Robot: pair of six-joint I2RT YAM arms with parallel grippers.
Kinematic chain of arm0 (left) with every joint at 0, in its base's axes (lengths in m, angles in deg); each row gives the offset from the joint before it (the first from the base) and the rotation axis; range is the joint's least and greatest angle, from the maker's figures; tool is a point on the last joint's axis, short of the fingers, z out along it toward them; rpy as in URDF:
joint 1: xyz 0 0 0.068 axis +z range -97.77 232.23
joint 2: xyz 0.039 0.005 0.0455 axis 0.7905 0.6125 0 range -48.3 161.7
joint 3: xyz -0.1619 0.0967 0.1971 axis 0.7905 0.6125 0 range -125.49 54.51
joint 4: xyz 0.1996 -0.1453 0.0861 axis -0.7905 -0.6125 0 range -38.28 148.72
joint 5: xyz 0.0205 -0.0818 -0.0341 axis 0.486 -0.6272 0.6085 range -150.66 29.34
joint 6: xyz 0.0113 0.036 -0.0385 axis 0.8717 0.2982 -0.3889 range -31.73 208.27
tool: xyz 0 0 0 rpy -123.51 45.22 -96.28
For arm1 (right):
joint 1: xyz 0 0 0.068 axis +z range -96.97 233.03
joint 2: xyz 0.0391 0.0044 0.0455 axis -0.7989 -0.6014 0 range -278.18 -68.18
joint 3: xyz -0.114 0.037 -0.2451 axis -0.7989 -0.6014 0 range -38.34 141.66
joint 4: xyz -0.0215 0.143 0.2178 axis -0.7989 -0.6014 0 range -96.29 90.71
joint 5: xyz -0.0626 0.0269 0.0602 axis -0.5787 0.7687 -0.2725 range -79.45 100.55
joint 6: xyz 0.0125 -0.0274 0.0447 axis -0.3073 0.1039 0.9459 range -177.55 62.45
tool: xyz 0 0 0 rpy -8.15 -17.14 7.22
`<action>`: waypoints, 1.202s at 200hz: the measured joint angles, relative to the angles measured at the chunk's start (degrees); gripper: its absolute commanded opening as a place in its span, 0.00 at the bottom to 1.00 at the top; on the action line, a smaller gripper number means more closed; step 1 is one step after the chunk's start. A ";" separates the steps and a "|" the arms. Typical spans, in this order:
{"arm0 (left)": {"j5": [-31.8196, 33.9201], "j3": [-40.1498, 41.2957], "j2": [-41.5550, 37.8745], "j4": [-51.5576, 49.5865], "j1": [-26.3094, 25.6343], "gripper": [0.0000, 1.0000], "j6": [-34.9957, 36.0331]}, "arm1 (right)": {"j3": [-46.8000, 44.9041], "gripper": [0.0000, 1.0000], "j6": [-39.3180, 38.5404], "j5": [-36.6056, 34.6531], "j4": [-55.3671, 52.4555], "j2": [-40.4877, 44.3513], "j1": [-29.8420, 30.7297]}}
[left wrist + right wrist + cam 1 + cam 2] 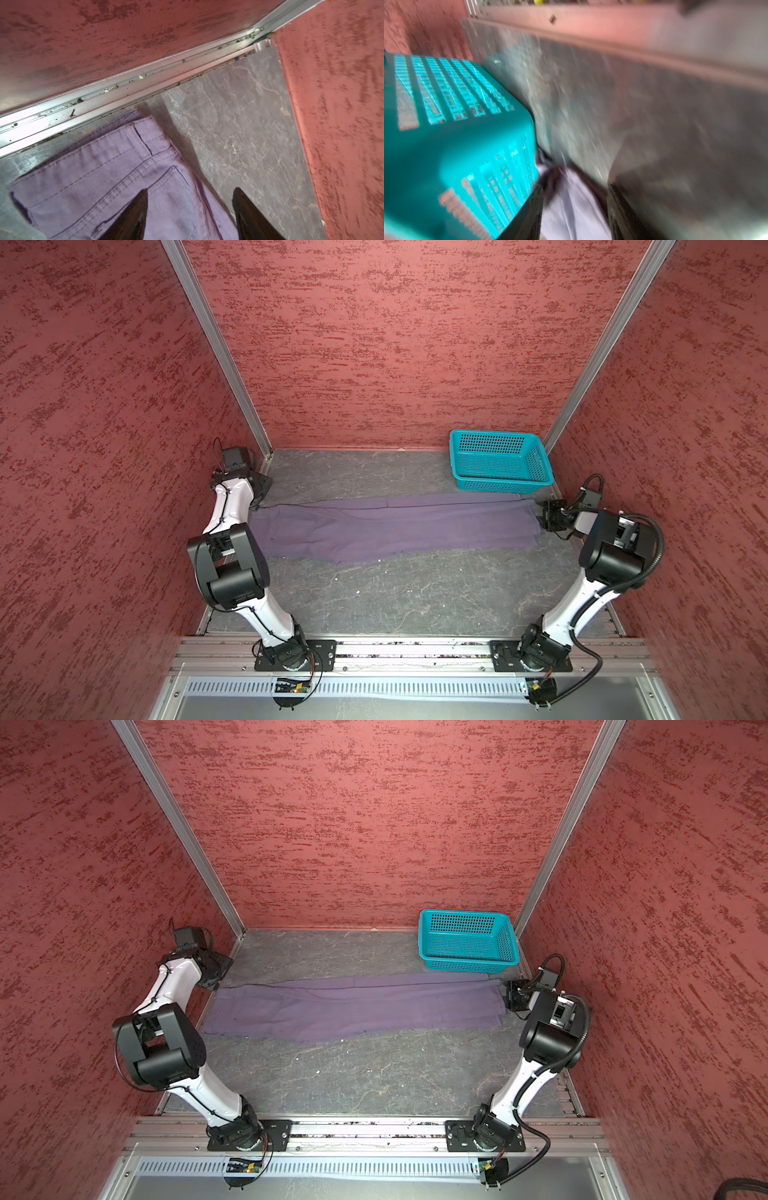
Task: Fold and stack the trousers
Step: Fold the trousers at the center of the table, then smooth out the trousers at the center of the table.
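soft purple trousers (374, 526) are lying flat across the grey marbled table (415, 593), beside a perforated teal basket (498, 460). left gripper (190, 193) is hovering parted, holding nothing; right gripper (574, 187) is gaping too, over blurred cloth.

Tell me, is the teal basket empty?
Empty: the basket shows only its bare perforated floor in both top views; the trousers lie outside it.

No text, label, brand, number or sign can be read in any view.
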 measured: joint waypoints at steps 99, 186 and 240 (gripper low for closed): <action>-7.04 30.56 -22.03 1.84 1.75 0.29 0.85 | -11.13 0.50 -13.55 -10.64 -10.08 14.78 0.00; -10.23 32.98 -13.33 8.13 2.82 0.27 -0.37 | -8.92 0.00 -13.57 -12.59 -7.61 8.31 4.50; -10.23 32.98 -9.88 10.91 2.99 0.25 -1.29 | -6.88 0.00 -14.62 -13.97 -11.34 8.79 4.94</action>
